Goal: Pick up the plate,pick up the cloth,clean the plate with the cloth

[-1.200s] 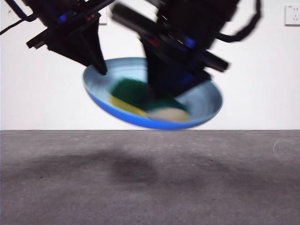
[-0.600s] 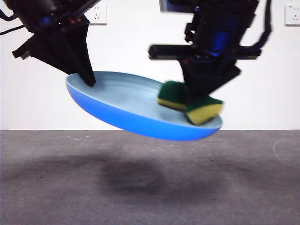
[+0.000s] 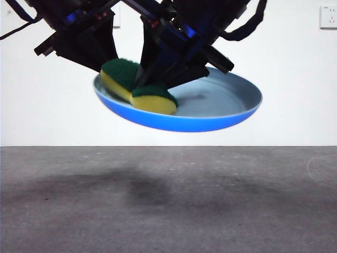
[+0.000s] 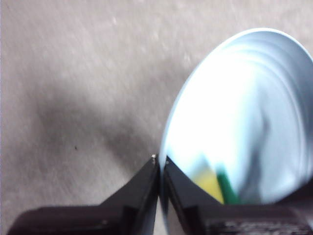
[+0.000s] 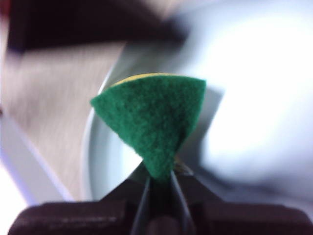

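The light-blue plate point(image 3: 210, 108) hangs in the air above the table, tilted a little. My left gripper point(image 4: 160, 164) is shut on the plate's rim point(image 4: 168, 137) at its left side in the front view point(image 3: 108, 71). My right gripper point(image 5: 159, 183) is shut on the cloth, a yellow sponge with a green scouring layer point(image 5: 151, 115). The sponge point(image 3: 139, 89) is bent and pressed onto the plate's left part, close to the left gripper. In the left wrist view a bit of the sponge point(image 4: 215, 183) shows inside the plate.
The grey table point(image 3: 168, 205) lies below the plate, with the arms' shadow on it. A white wall with a socket point(image 3: 328, 16) stands behind. A faint ring mark point(image 3: 321, 168) shows at the table's right.
The right gripper has swept the sponge from the plate's right side to its left side. The plate has tilted from low at the right to roughly level.
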Robot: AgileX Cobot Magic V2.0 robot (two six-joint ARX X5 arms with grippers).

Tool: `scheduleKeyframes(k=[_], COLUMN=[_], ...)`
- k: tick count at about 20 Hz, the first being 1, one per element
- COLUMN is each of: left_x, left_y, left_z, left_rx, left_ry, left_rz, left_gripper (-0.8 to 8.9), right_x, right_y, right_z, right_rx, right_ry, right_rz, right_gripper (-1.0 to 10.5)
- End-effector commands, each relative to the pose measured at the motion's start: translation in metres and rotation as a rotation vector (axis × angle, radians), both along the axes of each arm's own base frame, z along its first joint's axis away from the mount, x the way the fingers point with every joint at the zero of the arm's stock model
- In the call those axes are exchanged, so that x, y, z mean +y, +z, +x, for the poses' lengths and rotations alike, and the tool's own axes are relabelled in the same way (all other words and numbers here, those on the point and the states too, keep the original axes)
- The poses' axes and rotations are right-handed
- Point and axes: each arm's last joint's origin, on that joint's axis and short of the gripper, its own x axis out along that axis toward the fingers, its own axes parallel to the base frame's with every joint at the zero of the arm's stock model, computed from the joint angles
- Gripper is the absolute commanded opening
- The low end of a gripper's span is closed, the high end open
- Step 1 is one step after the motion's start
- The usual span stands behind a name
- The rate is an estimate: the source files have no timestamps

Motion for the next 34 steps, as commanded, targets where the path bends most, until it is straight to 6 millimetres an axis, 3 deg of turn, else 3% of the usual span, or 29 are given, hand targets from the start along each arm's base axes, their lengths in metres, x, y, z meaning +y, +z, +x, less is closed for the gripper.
scheduleKeyframes(k=[1, 3, 6, 9, 14, 19, 23, 29, 34], left_x=[0.001, 0.003, 0.007, 0.008, 0.009, 0.008, 0.005, 0.008, 0.027], left_y=[0.003, 0.003, -0.001, -0.005, -0.010, -0.010, -0.006, 0.001, -0.001], left_z=[0.001, 0.002, 0.001, -0.004, -0.011, -0.012, -0.009, 0.004, 0.016], left_rx=[-0.014, -0.005, 0.047, 0.109, 0.197, 0.200, 0.147, 0.007, -0.037], left_ry=[0.016, 0.014, -0.004, -0.053, -0.116, -0.125, -0.125, 0.037, 0.165], left_rz=[-0.029, -0.034, -0.028, -0.010, 0.003, -0.001, -0.029, -0.015, 0.080], left_gripper=[-0.09, -0.08, -0.08, -0.08, -0.08, -0.08, -0.08, -0.09, -0.08], right_x=[-0.002, -0.011, -0.026, -0.034, -0.036, -0.026, -0.016, -0.009, -0.024], right_y=[-0.012, -0.019, -0.023, -0.021, -0.014, -0.004, 0.000, 0.000, 0.031], right_z=[-0.006, -0.009, -0.007, 0.005, 0.024, 0.032, 0.029, 0.017, 0.006], right_rx=[0.070, 0.088, -0.019, -0.108, -0.157, -0.097, -0.037, -0.009, -0.094], right_ry=[0.008, -0.039, -0.215, -0.342, -0.413, -0.261, -0.103, -0.001, -0.023], right_rz=[-0.095, -0.229, -0.448, -0.494, -0.365, -0.095, 0.041, 0.038, 0.118], right_gripper=[-0.2, -0.2, -0.2, -0.2, -0.2, -0.2, -0.2, -0.2, -0.2])
